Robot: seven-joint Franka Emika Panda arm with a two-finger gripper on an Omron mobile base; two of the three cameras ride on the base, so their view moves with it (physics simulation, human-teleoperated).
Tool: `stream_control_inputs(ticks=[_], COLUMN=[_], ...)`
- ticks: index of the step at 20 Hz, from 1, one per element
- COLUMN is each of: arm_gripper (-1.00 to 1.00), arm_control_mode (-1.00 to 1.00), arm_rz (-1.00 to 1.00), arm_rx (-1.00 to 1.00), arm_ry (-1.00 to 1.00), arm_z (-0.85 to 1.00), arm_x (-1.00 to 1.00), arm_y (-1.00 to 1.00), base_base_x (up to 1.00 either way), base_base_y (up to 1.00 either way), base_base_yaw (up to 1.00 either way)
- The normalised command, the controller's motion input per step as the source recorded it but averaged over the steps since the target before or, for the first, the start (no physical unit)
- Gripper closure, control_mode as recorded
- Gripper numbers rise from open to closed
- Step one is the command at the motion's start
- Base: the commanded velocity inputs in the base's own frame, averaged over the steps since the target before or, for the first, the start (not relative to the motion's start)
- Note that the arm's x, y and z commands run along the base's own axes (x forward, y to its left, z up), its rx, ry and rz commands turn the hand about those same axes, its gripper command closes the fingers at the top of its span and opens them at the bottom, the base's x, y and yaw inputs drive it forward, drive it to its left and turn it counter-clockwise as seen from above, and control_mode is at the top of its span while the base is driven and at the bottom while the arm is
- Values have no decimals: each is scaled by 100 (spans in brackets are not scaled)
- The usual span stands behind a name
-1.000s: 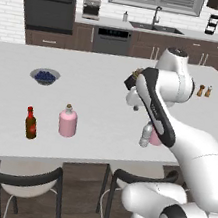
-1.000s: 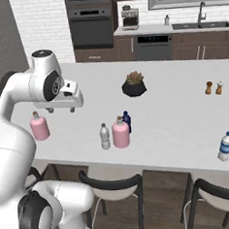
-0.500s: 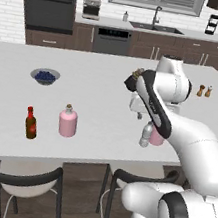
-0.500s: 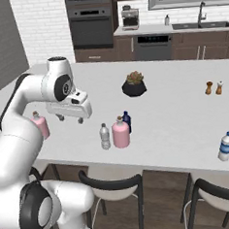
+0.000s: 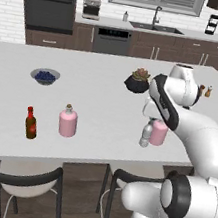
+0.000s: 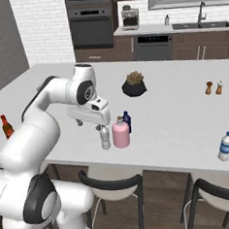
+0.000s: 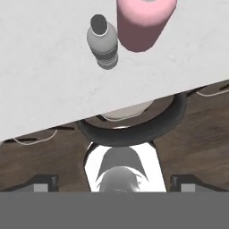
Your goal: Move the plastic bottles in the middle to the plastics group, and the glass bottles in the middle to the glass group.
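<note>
The two-finger gripper (image 6: 89, 125) hangs open above the slim clear-grey plastic bottle (image 6: 105, 137), touching nothing; the squat pink corked flask (image 6: 121, 133) stands just beside it, near the white counter's (image 6: 175, 116) front edge.

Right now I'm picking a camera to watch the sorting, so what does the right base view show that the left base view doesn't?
Right base view alone: the dark blue bottle behind the pink flask, and a white bottle with a blue cap near the counter's right end.

Left base view alone: a second pink flask beside the sauce bottle, and a bowl of blueberries.

Both: the clear-grey bottle, the middle flask, the potted plant, the shakers and the open gripper.
</note>
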Motion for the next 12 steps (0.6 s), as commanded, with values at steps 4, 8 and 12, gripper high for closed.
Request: stream_control_inputs(ticks=[4, 8, 12], arm_gripper=[-100, -100, -100], arm_control_mode=[-100, -100, -100], arm_rz=[0, 0, 0], arm_rx=[-1, -4, -1], arm_ry=[-19, -31, -14], arm_z=[-19, -18, -17], arm_x=[0, 0, 22], arm_y=[0, 0, 0], base_base_x=[0, 0, 0], base_base_y=[0, 0, 0], base_base_yaw=[0, 0, 0])
